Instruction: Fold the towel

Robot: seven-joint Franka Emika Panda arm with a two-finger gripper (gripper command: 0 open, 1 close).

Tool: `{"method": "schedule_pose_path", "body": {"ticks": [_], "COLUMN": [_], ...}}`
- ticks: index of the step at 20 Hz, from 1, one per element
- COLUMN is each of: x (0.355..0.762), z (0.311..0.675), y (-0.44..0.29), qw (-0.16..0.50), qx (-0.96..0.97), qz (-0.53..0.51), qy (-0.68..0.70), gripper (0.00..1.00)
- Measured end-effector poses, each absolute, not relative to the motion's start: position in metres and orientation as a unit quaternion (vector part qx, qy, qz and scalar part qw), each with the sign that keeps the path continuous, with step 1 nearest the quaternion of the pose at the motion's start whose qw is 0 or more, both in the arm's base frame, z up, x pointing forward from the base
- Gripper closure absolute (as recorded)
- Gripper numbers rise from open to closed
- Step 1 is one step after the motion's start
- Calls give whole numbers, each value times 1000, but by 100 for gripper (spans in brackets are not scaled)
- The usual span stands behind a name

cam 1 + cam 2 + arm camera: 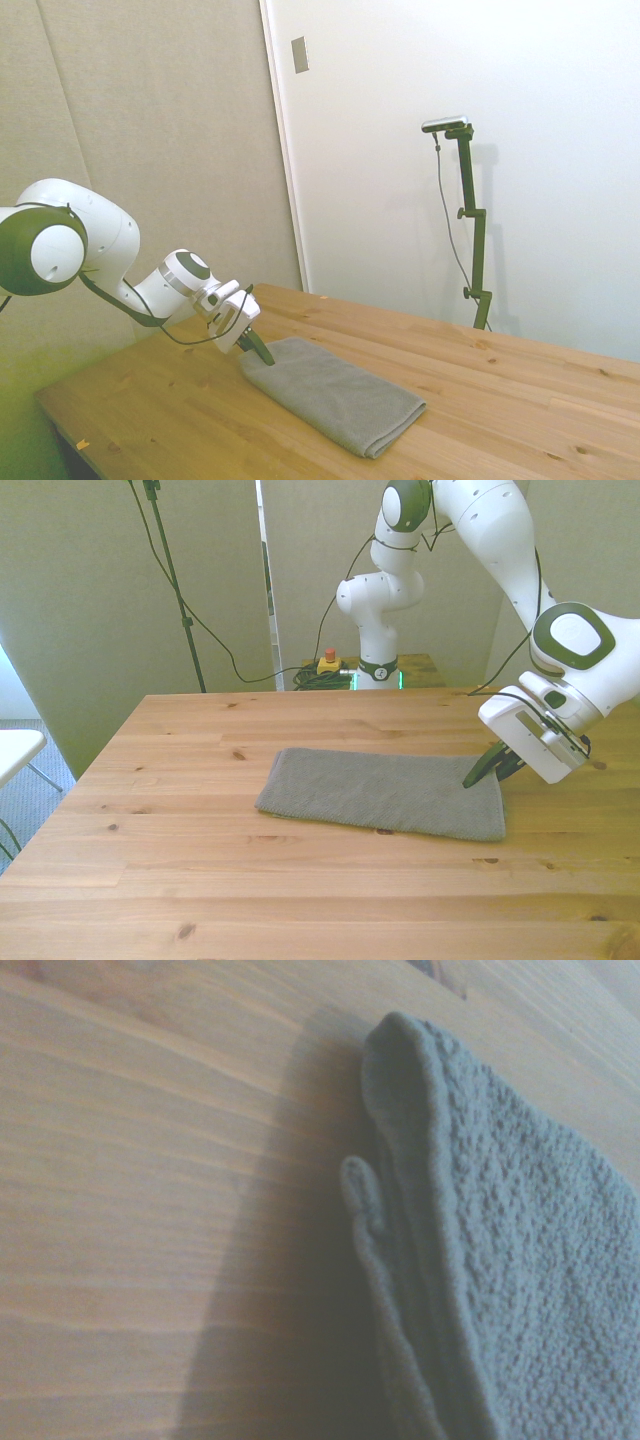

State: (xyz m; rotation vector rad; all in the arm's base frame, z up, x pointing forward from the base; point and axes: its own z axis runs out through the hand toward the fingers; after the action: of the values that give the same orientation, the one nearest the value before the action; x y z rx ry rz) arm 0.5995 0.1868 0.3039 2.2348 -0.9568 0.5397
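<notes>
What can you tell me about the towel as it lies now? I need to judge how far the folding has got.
The towel is a plain grey-brown terry cloth with a nubby weave, lying flat on the wooden table as a long rectangle, already layered: the wrist view shows stacked edges with rounded folds at one end. It lies slightly askew to the table's edges. The gripper is at the end on the front view's right, its dark fingertips at the towel's edge; whether they pinch the cloth cannot be told.

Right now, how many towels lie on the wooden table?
1. The grey-brown terry towel lies flat mid-table, with the gripper at its end on the front view's right. None seems hidden.
</notes>
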Motion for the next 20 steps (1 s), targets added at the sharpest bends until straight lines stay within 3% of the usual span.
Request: {"method": "schedule_pose_path", "body": {"ticks": [5,9,15,20], "x": [591,580,560,551], "z": [326,372,445,476], "y": [189,170,79,-3], "qw": [259,202,152,138], "qx": [870,879,874,859], "qz": [191,190,187,187], "qy": [-373,-387,-422,-455], "gripper": [100,100,100,100]}}
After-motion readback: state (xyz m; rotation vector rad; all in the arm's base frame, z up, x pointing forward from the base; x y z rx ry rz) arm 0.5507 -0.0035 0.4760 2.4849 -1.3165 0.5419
